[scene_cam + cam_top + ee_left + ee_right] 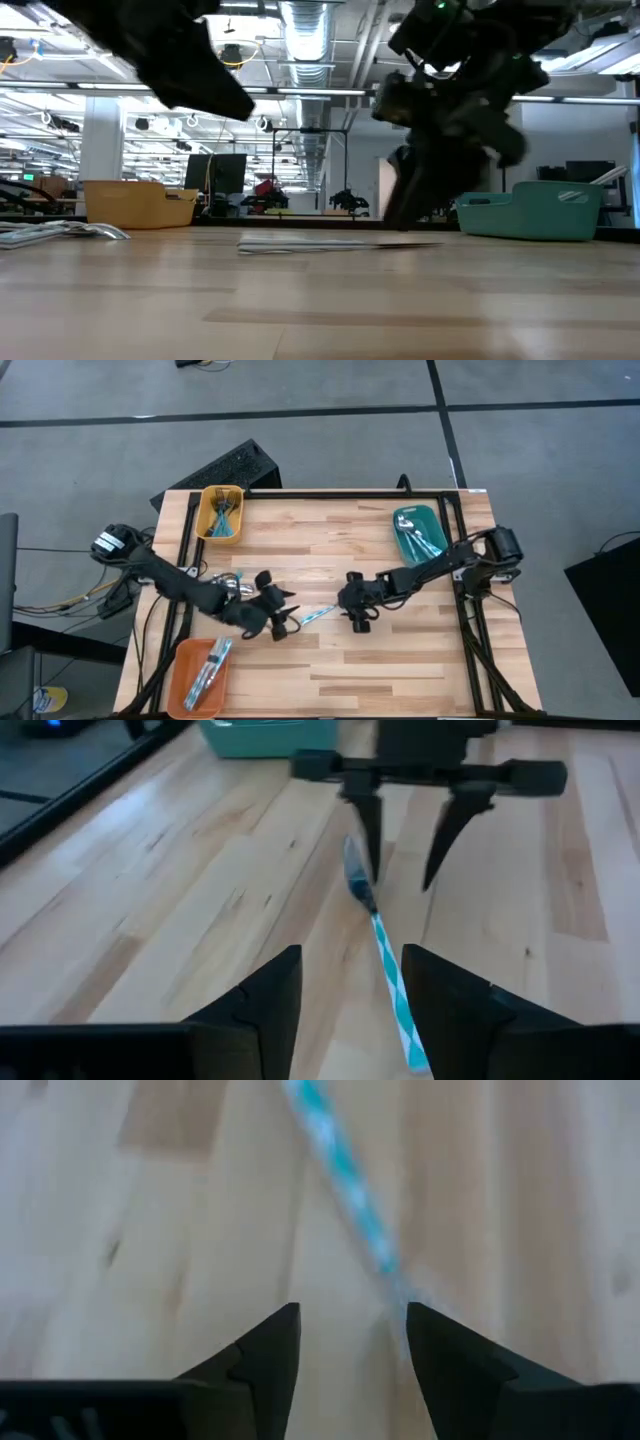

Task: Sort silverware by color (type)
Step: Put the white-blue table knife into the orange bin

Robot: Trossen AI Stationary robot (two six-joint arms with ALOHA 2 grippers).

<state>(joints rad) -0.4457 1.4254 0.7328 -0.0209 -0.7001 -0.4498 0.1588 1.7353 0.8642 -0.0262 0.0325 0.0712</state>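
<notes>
Silverware sorting plays out across a wooden tabletop [400, 660], where three trays hold pieces already placed: a teal tray [404, 546] at the far right, a yellow tray [205, 520] at the far left and an orange tray [180, 670] at the near left. Both arms meet mid-table. The right gripper [358, 622] hangs low with jaws spread wide over the metal head of a lone piece [318, 614] lying flat between the arms; the left gripper [288, 624], jaws also wide and empty, is held well above the table, short of the piece's handle end. A few more pieces [230, 580] lie near the left arm. Thin, light, stiff and likely slippery on its metal end, the lone piece looks best pinched across its slim light-blue handle [395, 990].
</notes>
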